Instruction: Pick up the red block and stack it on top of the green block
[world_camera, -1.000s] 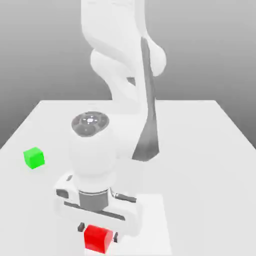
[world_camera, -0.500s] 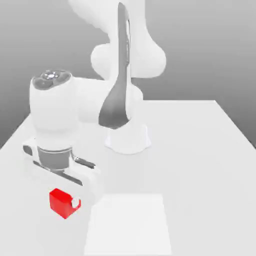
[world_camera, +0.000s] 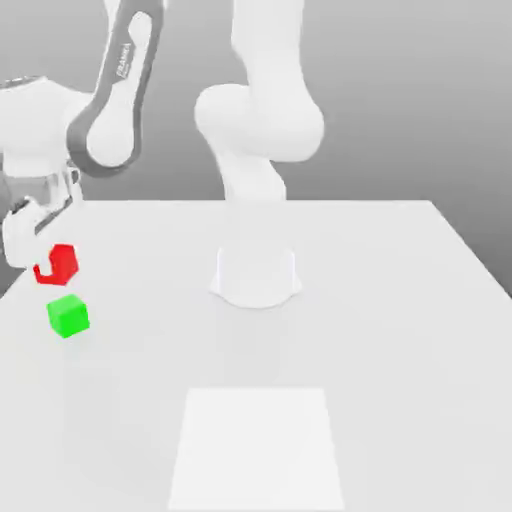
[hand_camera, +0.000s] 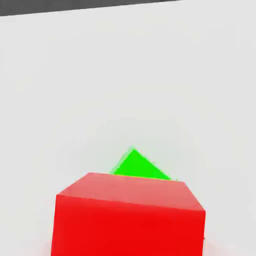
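The red block (world_camera: 57, 264) hangs in the air at the exterior view's left, with my gripper (world_camera: 48, 262) shut on it. Just below it the green block (world_camera: 68, 315) rests on the white table (world_camera: 380, 300), a small gap apart from the red one. In the hand view the red block (hand_camera: 129, 215) looms large and close. A corner of the green block (hand_camera: 137, 166) shows on the table beyond it.
The arm's white base (world_camera: 256, 275) stands at the middle of the table. A brighter white square patch (world_camera: 258, 448) lies on the table near its front edge. The table's left edge runs close to the two blocks.
My gripper has carried the red block from the table's front edge up and to the left, to just above the green block.
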